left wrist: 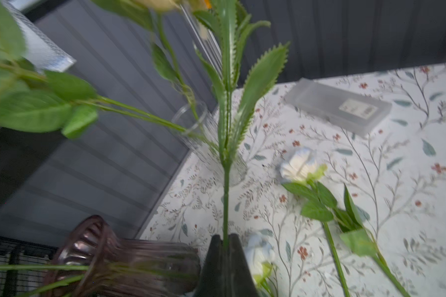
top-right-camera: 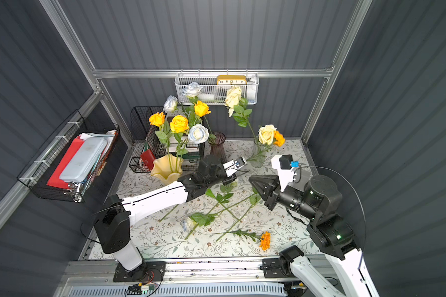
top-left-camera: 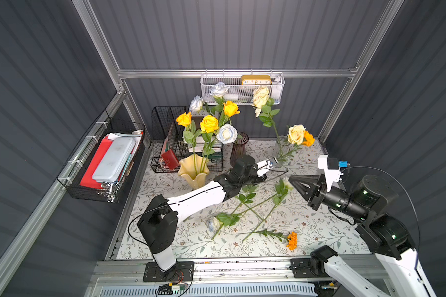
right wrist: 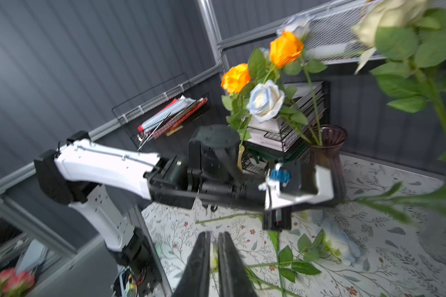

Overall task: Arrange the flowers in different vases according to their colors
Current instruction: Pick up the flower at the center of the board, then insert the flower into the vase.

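Floral tablecloth (top-left-camera: 319, 226), clock (top-left-camera: 256, 80) numerals 10–2, left tool (left wrist: 225, 237) clamped on marigold stem (left wrist: 225, 192), right tool (right wrist: 215, 234) — together.

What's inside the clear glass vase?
Two green stems stand in the clear glass vase, those of the tall cream rose and the lower cream rose. The orange marigold is on a stem clamped in the jaws of the left gripper, outside it. The vase bottom is blurred.

We've got yellow-orange roses (top-left-camera: 209, 124), a bluish-white rose (top-left-camera: 226, 133), a cream rose (top-left-camera: 295, 133) and an orange marigold (top-left-camera: 308, 138). There's a creamy-yellow vase (top-left-camera: 192, 171), a dark purple ribbed vase (top-left-camera: 238, 150) and a clear vase (top-left-camera: 281, 147). The white tablecloth (top-left-camera: 319, 226) shows grey-green vines and small red blossoms.
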Controlling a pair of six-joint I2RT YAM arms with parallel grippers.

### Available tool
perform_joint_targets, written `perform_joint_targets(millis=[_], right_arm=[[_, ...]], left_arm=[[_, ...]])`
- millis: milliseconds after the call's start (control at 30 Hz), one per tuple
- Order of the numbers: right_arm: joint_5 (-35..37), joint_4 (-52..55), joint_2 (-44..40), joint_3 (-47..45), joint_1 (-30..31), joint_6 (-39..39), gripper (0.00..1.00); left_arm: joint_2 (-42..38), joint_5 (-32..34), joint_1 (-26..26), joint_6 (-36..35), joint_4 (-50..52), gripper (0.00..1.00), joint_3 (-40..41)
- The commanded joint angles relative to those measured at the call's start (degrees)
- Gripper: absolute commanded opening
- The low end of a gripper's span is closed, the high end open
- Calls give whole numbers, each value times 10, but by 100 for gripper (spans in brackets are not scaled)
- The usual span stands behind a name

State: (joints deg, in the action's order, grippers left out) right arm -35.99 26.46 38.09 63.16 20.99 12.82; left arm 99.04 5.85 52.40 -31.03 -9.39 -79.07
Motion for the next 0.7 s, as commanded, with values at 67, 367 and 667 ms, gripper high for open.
perform_joint_targets(millis=[67,367,667], right_arm=[[-137,-48,-42,-69,5,51,9],[-115,-36,3,-104,7,30,8],[-100,-60,68,-116,14,14,8]], left_arm=[[-57,33,-21,39,-47,0,-90],[-233,97,-108,123,-127,0,-47],[-360,54,-272,208,-164,0,103]])
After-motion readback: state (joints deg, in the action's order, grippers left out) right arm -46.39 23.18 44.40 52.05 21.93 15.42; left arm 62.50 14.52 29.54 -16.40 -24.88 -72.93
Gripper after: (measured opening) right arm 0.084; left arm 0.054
